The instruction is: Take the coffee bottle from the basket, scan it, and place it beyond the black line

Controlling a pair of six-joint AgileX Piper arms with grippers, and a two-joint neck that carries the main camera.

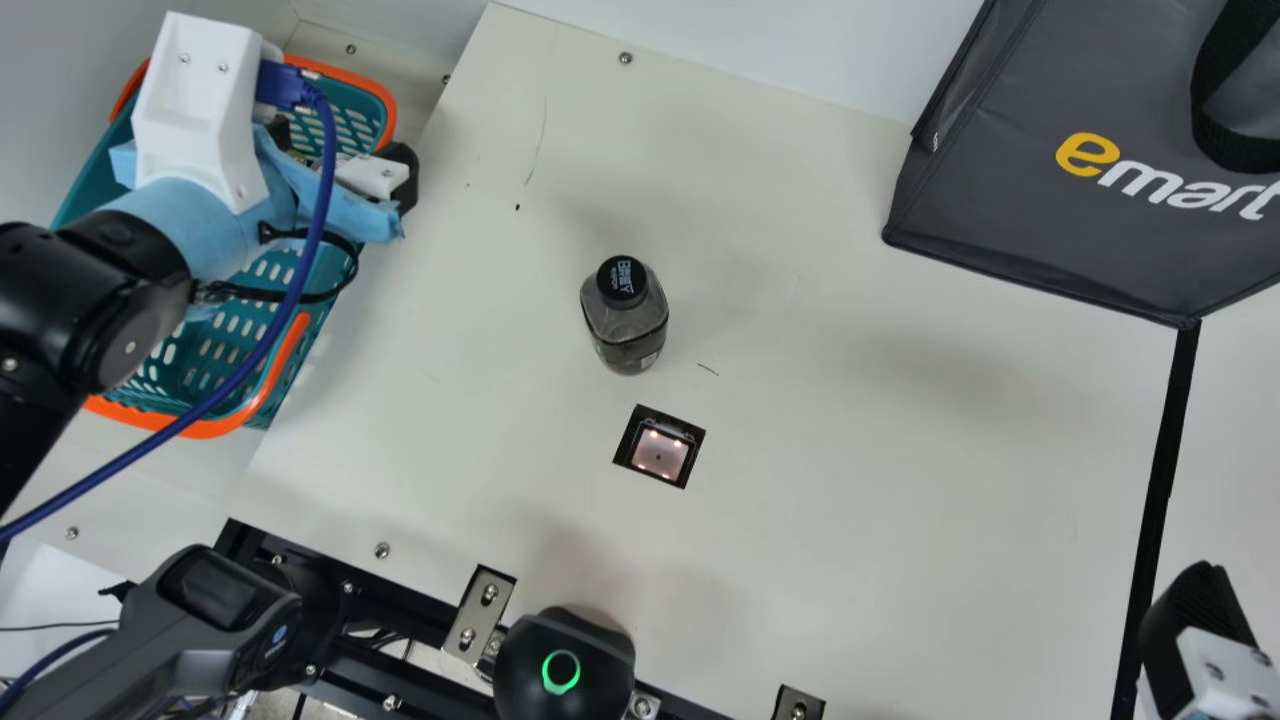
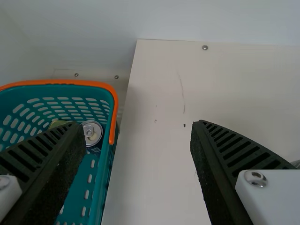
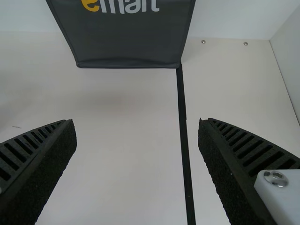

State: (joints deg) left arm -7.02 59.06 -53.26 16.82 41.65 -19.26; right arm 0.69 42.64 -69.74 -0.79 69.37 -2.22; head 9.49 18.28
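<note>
Coffee bottle standing between two released grippers

Grippers, two: the left gripper (image 1: 340, 158) has its two fingers spread apart, grasping nothing; the right gripper (image 1: 1195, 625) likewise has its two fingers parted, nothing between them. Coffee bottle (image 1: 625, 318), one: upright on the table (image 1: 850, 480), well apart from both pairs of fingers. Scanner window (image 1: 660, 455), one: set in the table, near the bottle and likewise between the two grippers. Basket (image 1: 368, 82), one: below the left fingers, one of which overlaps it in the wrist view. Inside, near that finger: one can (image 2: 93, 132) and one greenish item (image 2: 58, 123), probably a second can, though partly hidden. Black line (image 1: 1165, 470), one: seen between the right fingers in their wrist view; bottle on its left side. Bag (image 1: 1040, 200), one: farther out than the right fingertips.
</note>
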